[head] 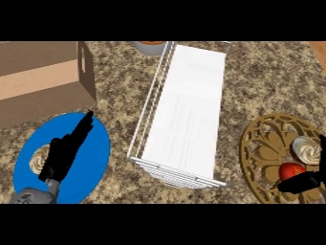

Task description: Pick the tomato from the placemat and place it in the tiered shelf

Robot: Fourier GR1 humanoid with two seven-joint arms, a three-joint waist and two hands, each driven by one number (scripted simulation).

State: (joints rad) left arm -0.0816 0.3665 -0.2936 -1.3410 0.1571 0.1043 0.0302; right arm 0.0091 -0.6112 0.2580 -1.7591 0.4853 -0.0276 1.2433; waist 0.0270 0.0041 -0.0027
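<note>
tomato [291, 170] against right hand [325, 171]

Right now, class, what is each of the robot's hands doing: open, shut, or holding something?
Left hand: open, fingers straight, over the blue plate, holding nothing.
Right hand: beside the tomato on the placemat; it is open.

Counter [264, 81] under me looks like speckled brown granite, kinda polished. The tiered shelf [186, 115] is thin white wire, metal by the look, with flat matt white panels. Cardboard box [31, 79] is plain matt brown. My placemat [267, 148] looks like cut-out golden wood, the tomato [291, 170] smooth and glossy red. Blue plate [91, 158] is flat matt.
</note>
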